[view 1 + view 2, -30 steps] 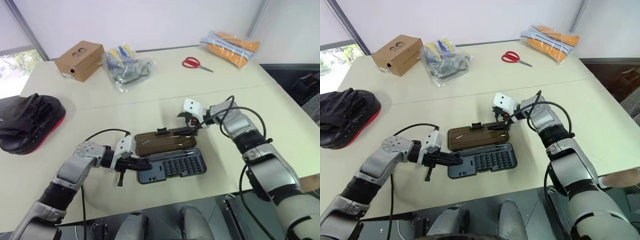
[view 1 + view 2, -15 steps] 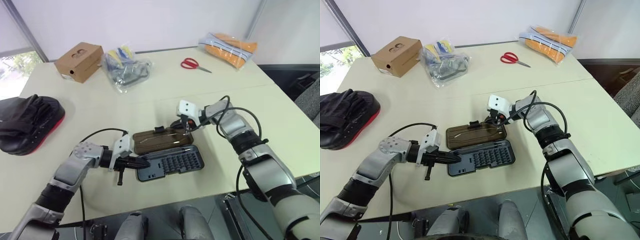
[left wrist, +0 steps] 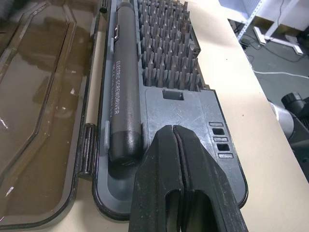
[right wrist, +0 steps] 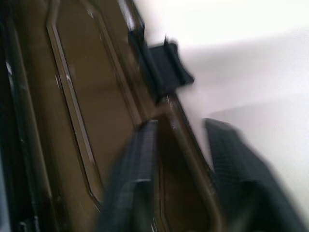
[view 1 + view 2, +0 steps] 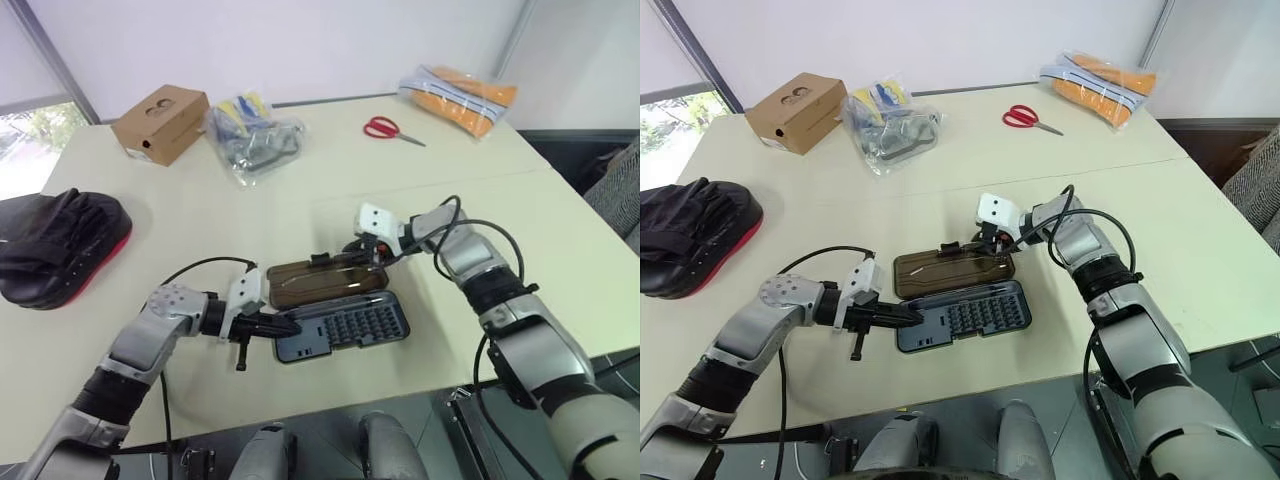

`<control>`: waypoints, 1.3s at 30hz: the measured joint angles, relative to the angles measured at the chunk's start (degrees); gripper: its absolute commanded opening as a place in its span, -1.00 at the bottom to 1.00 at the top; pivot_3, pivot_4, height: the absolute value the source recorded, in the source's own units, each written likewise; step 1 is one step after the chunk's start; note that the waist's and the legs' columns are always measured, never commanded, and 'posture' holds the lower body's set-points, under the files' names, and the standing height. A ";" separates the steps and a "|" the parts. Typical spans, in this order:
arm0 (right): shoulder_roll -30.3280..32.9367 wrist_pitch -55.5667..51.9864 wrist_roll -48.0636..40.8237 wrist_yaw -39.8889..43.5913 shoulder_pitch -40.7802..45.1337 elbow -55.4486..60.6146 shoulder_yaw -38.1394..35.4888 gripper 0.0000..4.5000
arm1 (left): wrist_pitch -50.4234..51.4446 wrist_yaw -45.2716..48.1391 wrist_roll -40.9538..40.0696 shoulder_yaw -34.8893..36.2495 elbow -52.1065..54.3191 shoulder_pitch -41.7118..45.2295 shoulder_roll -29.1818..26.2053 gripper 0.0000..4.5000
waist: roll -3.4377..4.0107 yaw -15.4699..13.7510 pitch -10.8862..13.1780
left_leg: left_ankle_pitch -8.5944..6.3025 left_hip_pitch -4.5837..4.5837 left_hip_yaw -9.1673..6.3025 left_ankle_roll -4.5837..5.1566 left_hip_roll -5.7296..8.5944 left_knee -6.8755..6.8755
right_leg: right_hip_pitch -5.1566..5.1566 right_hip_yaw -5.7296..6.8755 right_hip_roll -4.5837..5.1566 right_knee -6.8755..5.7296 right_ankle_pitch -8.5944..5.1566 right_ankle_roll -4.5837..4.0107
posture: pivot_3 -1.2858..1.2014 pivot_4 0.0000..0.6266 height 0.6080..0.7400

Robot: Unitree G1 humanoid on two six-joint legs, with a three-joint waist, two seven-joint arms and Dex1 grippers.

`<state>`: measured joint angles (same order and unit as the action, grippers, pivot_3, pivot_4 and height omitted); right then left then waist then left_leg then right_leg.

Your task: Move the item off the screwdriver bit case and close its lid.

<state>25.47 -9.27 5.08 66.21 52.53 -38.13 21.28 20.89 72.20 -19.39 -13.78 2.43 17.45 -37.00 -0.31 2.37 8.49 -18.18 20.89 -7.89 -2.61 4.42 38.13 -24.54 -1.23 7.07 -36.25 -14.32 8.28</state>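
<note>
Across the table, bit case [image 5: 960,312] lies crosswise

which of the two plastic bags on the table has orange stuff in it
The bag at the far right corner, beyond the red scissors, holds the orange things. The other bag, beside the cardboard box, holds grey, blue and yellow things.

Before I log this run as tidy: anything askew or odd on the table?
Nothing spilled or damaged. The bit case lies open, its lid flat on the table. The mitt overhangs the table's left edge.
</note>
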 measured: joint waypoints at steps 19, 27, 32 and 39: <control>-3.85 9.25 3.44 3.08 8.47 -17.90 0.87 -0.99 | -0.03 -2.23 0.09 0.63 0.70 -1.15 -0.03 -1.00 | -0.01 0.18 -0.09 | -0.01 -0.52 0.05 0.02 -0.05 -0.13 | 0.38 -0.05 -0.06 0.00 0.00 -0.01 | 0.03 -0.52 1.00; -4.17 12.68 5.50 4.28 9.05 -20.66 0.84 -0.99 | -0.17 -3.35 0.10 1.23 0.47 -1.62 -0.03 -1.00 | 0.01 0.16 -0.43 | -0.04 -0.54 0.02 0.01 -0.13 -0.15 | 0.41 -0.06 -0.16 0.01 0.00 -0.03 | 0.03 -0.52 1.00; -3.87 15.77 6.97 4.00 8.72 -20.32 0.90 -0.99 | 0.62 -4.27 -0.63 2.49 -0.40 -1.58 0.23 -1.00 | 0.05 0.13 -0.48 | -0.06 -0.54 0.02 0.01 -0.13 -0.16 | 0.41 -0.06 -0.16 0.02 -0.01 -0.03 | 0.03 -0.52 1.00; 0.82 20.92 11.86 -2.89 2.34 -5.68 3.02 -0.99 | 10.52 -9.94 -7.58 8.91 -2.77 1.56 4.97 -1.00 | 0.02 -0.42 -0.44 | -0.04 -0.35 -0.05 -0.02 -0.09 -0.03 | 0.30 -0.05 -0.15 0.01 0.00 -0.02 | 0.03 -0.52 1.00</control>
<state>26.29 11.65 16.94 63.32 54.87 -43.81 24.30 31.41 62.26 -26.97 -4.87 -0.33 19.02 -32.03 -0.29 1.95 8.04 -18.23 20.54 -7.94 -2.63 4.33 38.10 -24.24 -1.28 6.92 -36.24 -14.33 8.25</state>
